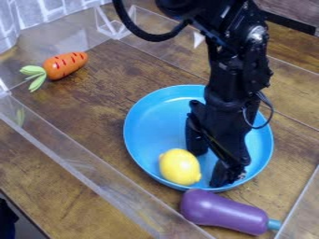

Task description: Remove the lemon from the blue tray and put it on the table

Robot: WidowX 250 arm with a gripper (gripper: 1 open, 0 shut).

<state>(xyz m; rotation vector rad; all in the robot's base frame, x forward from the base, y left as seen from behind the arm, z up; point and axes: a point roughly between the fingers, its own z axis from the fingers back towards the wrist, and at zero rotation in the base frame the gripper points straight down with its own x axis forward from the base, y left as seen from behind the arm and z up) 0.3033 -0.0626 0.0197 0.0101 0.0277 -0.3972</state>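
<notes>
A small bright yellow lemon [181,166] lies in the near part of the round blue tray [156,112], which rests on the dark wood-grain table [88,121]. My black gripper [214,149] points straight down inside the tray, just right of the lemon. Its two fingers stand apart, open, with nothing between them. The left fingertip is close beside the lemon's right side; I cannot tell whether it touches. The right finger reaches down near the tray's front right rim.
A purple eggplant [226,211] lies on the table just in front of the tray. An orange carrot [62,64] with green leaves sits at the far left. Clear acrylic walls [56,163] run along the left and near edges.
</notes>
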